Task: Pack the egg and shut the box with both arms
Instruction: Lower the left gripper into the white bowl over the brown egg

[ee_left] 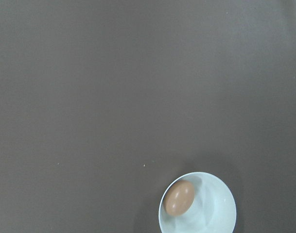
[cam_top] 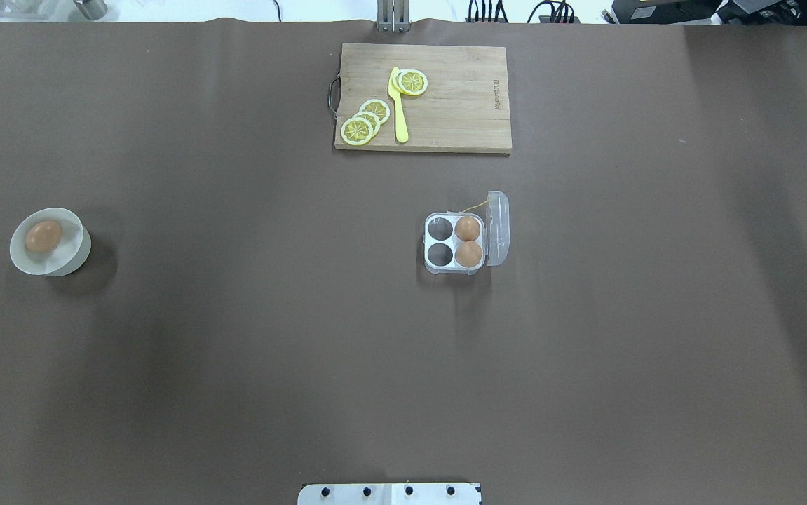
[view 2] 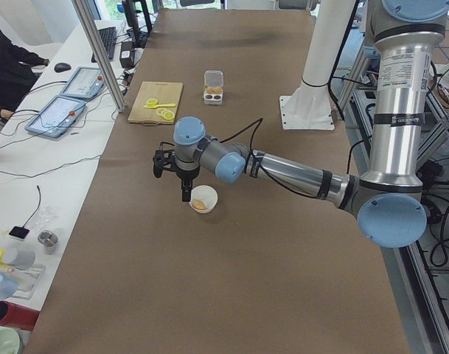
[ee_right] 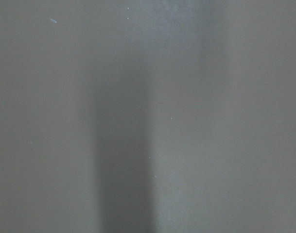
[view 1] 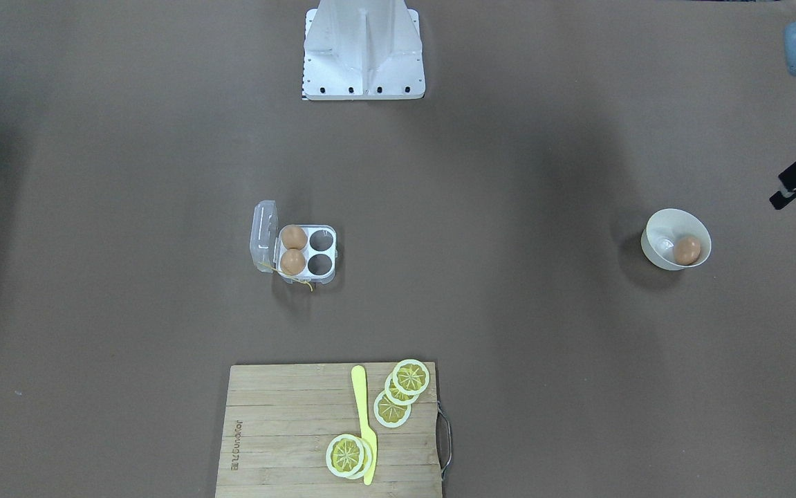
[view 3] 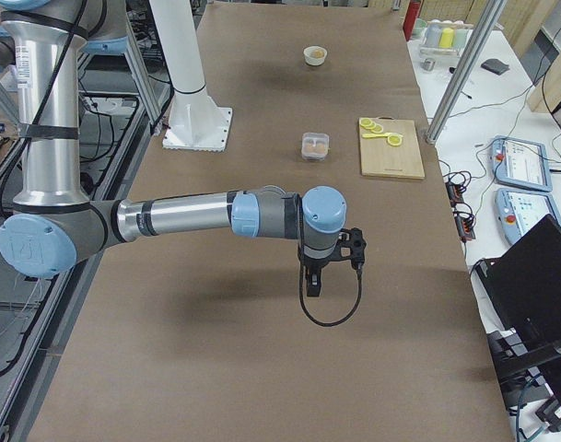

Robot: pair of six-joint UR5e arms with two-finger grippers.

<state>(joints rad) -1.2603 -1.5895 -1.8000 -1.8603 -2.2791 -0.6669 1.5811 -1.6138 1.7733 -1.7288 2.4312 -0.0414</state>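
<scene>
The clear egg box (view 1: pixel 321 250) sits mid-table with its lid (view 1: pixel 264 235) open and standing up, and a thin yellow string (view 1: pixel 304 280) at its side. Two tan eggs (view 1: pixel 293 237) (view 1: pixel 292 261) fill the cups beside the lid; the other two cups are empty. A third egg (view 1: pixel 687 250) lies in a white bowl (view 1: pixel 660 228), also seen in the left wrist view (ee_left: pixel 180 198). My left gripper (view 2: pixel 186 193) hangs just above and beside the bowl; its jaws are wide open. My right gripper (view 3: pixel 313 285) hangs over bare table, far from the box; I cannot tell its jaws.
A wooden cutting board (view 1: pixel 287 429) with lemon slices (view 1: pixel 411 377) and a yellow knife (view 1: pixel 364 422) lies at the table's far edge from the robot. The white metal stand (view 1: pixel 363 55) is at the robot's side. Brown table covering lies between bowl and box.
</scene>
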